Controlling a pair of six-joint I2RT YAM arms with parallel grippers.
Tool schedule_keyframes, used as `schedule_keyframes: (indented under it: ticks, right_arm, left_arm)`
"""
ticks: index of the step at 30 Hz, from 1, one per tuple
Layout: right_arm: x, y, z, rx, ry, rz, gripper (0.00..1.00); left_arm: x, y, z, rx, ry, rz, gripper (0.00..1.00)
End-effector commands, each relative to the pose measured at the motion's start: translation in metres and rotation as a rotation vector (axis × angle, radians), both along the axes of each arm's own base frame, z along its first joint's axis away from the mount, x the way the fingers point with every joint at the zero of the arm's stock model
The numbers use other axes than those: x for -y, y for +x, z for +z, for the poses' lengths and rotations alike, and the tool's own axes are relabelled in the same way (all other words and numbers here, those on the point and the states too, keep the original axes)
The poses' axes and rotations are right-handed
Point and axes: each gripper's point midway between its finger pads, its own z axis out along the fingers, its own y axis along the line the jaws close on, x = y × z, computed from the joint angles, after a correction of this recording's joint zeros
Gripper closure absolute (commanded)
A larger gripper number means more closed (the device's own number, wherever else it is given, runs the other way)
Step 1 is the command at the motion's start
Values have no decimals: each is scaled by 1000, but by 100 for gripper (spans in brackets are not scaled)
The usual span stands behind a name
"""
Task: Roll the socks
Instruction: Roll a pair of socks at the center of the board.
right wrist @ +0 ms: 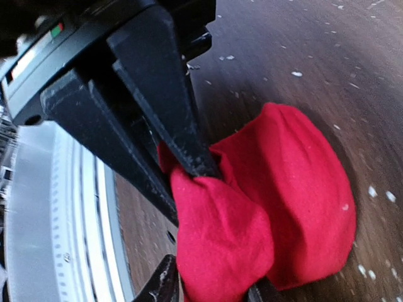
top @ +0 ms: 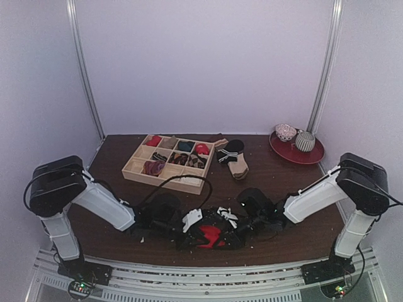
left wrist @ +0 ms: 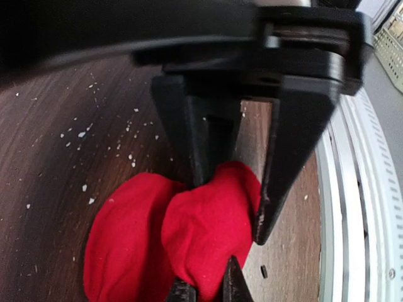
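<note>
Left gripper and right gripper each clamp the red sock, clear in wrist views, half hidden overhead.

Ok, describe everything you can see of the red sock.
The red sock is plain bright red, soft fabric with no visible pattern. It is not laid flat but bunched into rounded lumps with a deep crease between them. It lies on the dark wooden table near the front edge, between the two arms. The left gripper is pinched shut on one fold, and the right gripper holds another fold from the opposite side. Cuff and toe cannot be told apart.
</note>
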Motion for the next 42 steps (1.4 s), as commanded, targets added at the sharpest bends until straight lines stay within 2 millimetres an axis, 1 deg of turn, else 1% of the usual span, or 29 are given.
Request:
schedule_keyframes:
  ticks: [1,3,5,6,8,10,14,17,19,21,23,27,29,30,32,34,35,37,38,41,42]
  right_arm:
    - [51,17,-25,186,-254,-103,65]
    - [47,27,-3,340,-225,-113,63]
    - [40,26,20,534,-198,-92,62]
    - [35,21,32,635,-177,-67,61]
    - [28,7,48,818,-146,0,57]
    - [22,-4,51,897,-135,48,55]
    - [12,-13,36,929,-180,115,55]
    - [11,-9,21,942,-247,127,55]
    - [11,-3,17,965,-278,104,55]
    - [10,3,18,990,-284,76,55]
    - [8,5,19,1007,-280,74,55]
    - [5,6,7,1010,-316,102,56]
    - [6,3,-3,985,-333,119,62]
    - [7,2,-8,965,-341,126,69]
    - [10,-2,-18,908,-348,130,78]
    - [15,-6,-25,839,-351,117,83]
    - [18,-9,-28,803,-353,112,84]
    - [22,-16,-31,726,-345,97,86]
    - [23,-20,-32,681,-339,96,86]
    - [27,-31,-34,541,-335,90,86]
    - [27,-34,-35,498,-334,93,86]
  left_arm:
    - [-54,-32,-73,-278,324,85,100]
    - [-60,-37,-75,-358,337,94,100]
    - [-64,-41,-76,-409,347,100,100]
    - [-65,-43,-77,-428,358,103,100]
    - [-68,-43,-80,-455,388,112,100]
    - [-71,-46,-84,-476,416,113,100]
    - [-74,-47,-88,-495,428,116,100]
    - [-76,-49,-91,-506,429,111,100]
    - [-77,-51,-91,-513,424,104,100]
    - [-78,-53,-91,-515,426,101,100]
    - [-79,-54,-91,-515,425,93,100]
    - [-79,-58,-91,-518,420,62,100]
    - [-80,-60,-92,-517,419,49,100]
    - [-79,-60,-91,-514,414,44,100]
    - [-77,-58,-87,-494,394,35,100]
    - [-73,-51,-81,-451,379,45,100]
    - [-72,-47,-77,-423,370,49,94]
    - [-69,-36,-66,-347,352,66,66]
    - [-69,-29,-58,-301,340,79,59]
    - [-67,-10,-29,-155,291,106,49]
    - [-64,-3,-13,-102,251,114,46]
